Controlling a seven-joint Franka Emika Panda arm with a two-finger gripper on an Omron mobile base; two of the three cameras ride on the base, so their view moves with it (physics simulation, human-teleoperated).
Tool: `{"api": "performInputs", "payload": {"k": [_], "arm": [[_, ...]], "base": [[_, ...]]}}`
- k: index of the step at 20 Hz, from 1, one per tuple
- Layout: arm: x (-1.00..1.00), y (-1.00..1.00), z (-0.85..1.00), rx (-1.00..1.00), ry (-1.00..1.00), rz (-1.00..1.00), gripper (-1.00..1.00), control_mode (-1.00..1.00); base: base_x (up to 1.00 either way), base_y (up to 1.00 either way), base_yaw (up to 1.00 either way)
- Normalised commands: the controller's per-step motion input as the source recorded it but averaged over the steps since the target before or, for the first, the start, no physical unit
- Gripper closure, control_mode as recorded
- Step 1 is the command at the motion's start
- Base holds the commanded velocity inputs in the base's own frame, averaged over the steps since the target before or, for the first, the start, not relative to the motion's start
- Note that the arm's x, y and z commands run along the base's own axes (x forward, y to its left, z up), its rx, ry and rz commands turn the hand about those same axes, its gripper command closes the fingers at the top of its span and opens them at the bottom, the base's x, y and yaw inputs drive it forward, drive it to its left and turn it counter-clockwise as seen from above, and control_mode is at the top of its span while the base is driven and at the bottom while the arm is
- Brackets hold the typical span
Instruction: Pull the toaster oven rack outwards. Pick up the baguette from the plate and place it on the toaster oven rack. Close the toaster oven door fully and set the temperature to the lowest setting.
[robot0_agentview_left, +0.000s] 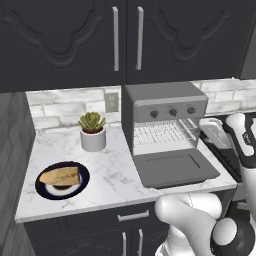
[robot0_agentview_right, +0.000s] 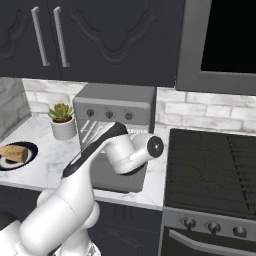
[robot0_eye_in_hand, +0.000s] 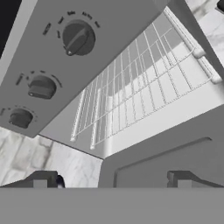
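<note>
While the rack (robot0_eye_in_hand: 140, 83) sits inside the oven (robot0_agentview_left: 165, 117) above the dropped door (robot0_agentview_left: 175, 167), no step is complete. Your gripper (robot0_eye_in_hand: 111, 179) hangs wide open and empty before it; the baguette (robot0_agentview_left: 61, 176) waits on the plate (robot0_agentview_left: 82, 181), at 8 o'clock from the oven.

One toaster oven (robot0_agentview_left: 165, 107) with three knobs (robot0_agentview_left: 172, 112), one rack (robot0_agentview_left: 160, 134), one baguette (robot0_agentview_left: 60, 176), one plate (robot0_agentview_left: 83, 182), one potted plant (robot0_agentview_left: 92, 131)

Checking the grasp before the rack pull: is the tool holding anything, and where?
Nothing is held: the tool is open, facing the toaster oven rack.
</note>
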Motion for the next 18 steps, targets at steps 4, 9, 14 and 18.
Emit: {"api": "performInputs", "payload": {"k": [4,9,14,18], "arm": [[0.2,0.0,-0.11,0.01,0.0,0.0,-1.0,-1.0],[0.07,0.03,-0.12,0.01,0.0,0.0,-1.0,-1.0],[0.1,0.13,-0.09,0.0,0.0,0.0,-1.0,-1.0],[0.11,0.17,-0.06,0.0,0.0,-0.01,-1.0,-1.0]], "base": [[0.0,0.0,0.0],[0.0,0.0,0.0],[0.0,0.0,0.0],[0.0,0.0,0.0]]}}
